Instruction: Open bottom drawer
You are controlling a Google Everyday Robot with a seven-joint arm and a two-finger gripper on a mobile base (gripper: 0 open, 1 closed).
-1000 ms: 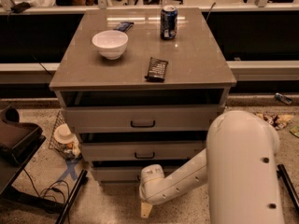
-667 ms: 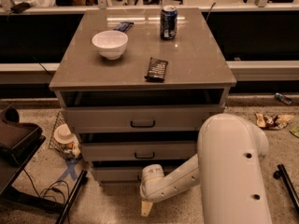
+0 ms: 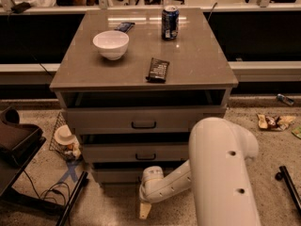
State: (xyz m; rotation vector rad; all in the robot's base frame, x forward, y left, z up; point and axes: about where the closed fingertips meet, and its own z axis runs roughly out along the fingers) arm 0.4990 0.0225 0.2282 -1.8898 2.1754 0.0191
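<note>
The gripper [image 3: 145, 210] hangs low in front of the cabinet [image 3: 202, 65], just below the bottom drawer [image 3: 115, 175]; whether it is wide or narrow cannot be told. That drawer is the cabinet's lowest front, directly under the middle drawer [image 3: 108, 152]. A white bowl [image 3: 111, 44] and a can [image 3: 170, 22] stand on the cabinet's top.

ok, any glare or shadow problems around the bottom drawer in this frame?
Camera view: warm, dim light overall; glare streaks on the cabinet top beside the soda can; gaps above the drawers sit in deep shadow; the bottom drawer front is dim and partly covered by the arm; the gripper hangs low before it, near the floor, evenly lit.
</note>
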